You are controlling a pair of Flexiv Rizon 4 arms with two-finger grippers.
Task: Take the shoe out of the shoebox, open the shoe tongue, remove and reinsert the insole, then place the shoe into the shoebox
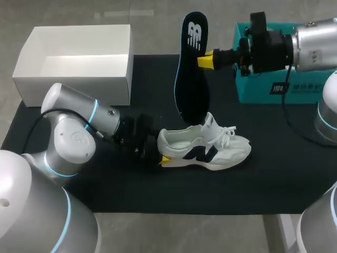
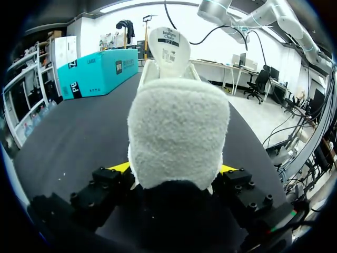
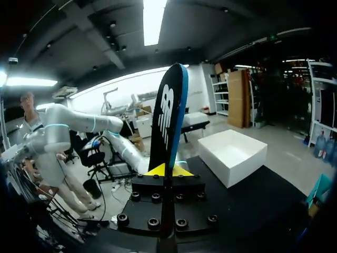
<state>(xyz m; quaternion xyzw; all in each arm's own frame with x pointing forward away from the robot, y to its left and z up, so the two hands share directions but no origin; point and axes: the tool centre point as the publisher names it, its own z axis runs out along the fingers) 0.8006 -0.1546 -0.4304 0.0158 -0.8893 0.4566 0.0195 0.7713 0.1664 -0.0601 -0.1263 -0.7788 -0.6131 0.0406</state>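
A white sneaker (image 1: pixel 210 150) with a dark side logo lies on its sole on the black mat, toe to the right. My left gripper (image 1: pixel 160 155) is at its heel. In the left wrist view the fuzzy heel (image 2: pixel 179 132) fills the space between the yellow fingertips (image 2: pixel 120 167), which press it from both sides. My right gripper (image 1: pixel 206 60) is shut on a dark, blue-edged insole (image 1: pixel 192 68). The insole stands upright, its lower end in the air, well above the shoe. In the right wrist view the insole (image 3: pixel 168 116) rises from between the shut tips of the right gripper (image 3: pixel 168 169).
An open white shoebox (image 1: pixel 73 89) stands at the back left, also seen in the right wrist view (image 3: pixel 234 155). A teal box (image 1: pixel 263 89) sits at the back right under my right arm. A black mat (image 1: pixel 274 174) covers the table.
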